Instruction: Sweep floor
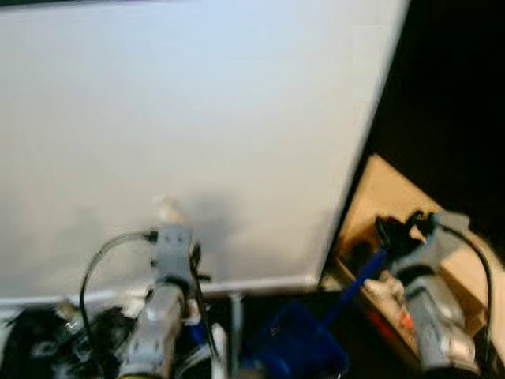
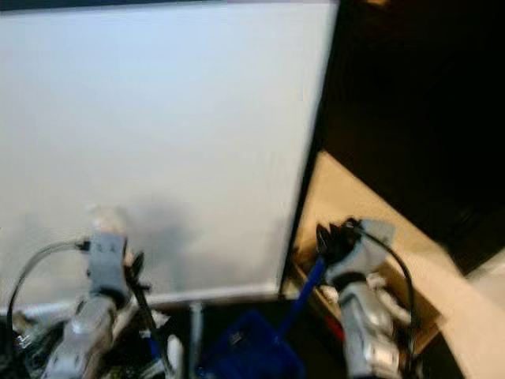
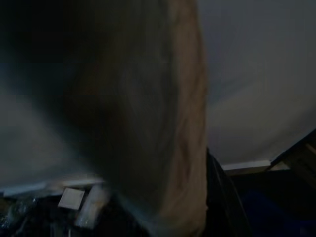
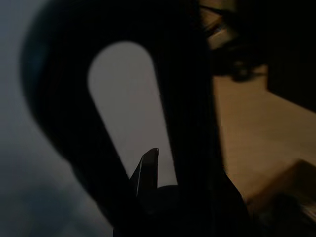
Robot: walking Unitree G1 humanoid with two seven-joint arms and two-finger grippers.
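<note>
My right gripper (image 1: 397,230) is shut on the top of a blue handle (image 1: 355,286). The handle slants down to a blue dustpan (image 1: 296,347) on the floor between my arms. In the right wrist view the handle's dark looped end (image 4: 59,113) sits close against the camera. My left gripper (image 1: 169,227) is raised in front of the wall and is shut on a pale tan broom handle (image 3: 173,123). Its tip (image 1: 166,209) pokes out above the fingers. The broom's lower end is hidden.
A large white wall (image 1: 197,118) with a white baseboard (image 1: 260,283) faces me at close range. To the right are a tan cardboard box (image 1: 387,197) and a dark opening (image 1: 450,95). Dark clutter and cables (image 1: 39,332) lie at the lower left.
</note>
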